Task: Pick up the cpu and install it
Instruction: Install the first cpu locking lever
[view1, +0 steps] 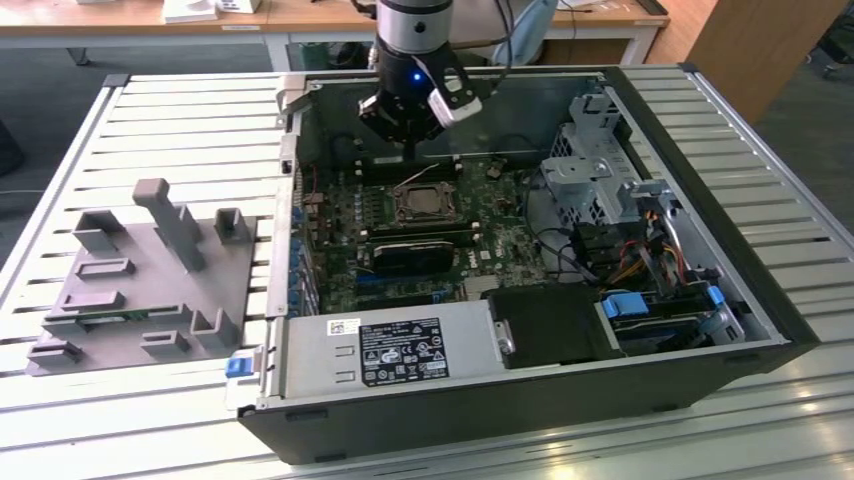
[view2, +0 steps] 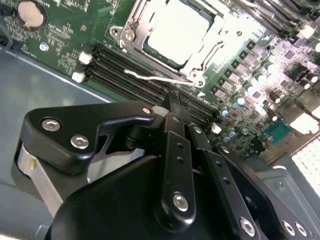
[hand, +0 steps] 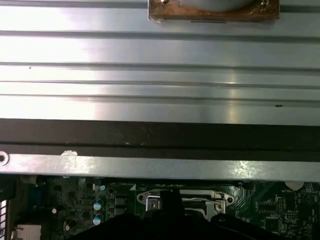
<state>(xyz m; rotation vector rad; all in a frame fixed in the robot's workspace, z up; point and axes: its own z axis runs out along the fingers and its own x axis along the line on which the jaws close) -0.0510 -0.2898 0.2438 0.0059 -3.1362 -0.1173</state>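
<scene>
1. Cpu (view2: 177, 31): flat square chip with a pale silvery top, seated in the motherboard socket (view2: 131, 30).
2. My end effector (view2: 172, 107): fingers pinched together, holding nothing, over the memory slots beside the socket.

Silvery-grey cpu (view2: 177, 30) in socket; green motherboard (view1: 461, 215); black hand (view2: 172, 102); grey fixture blocks (view1: 147, 275).

Exterior view evenly lit from overhead, soft shadows inside the computer case (view1: 747, 330). Second wrist view: cpu (view2: 177, 31) washed out by glare; tool (view2: 172, 107) near it slightly blurred. First wrist view: bright reflections streak the slatted counter (hand: 150, 75).
</scene>
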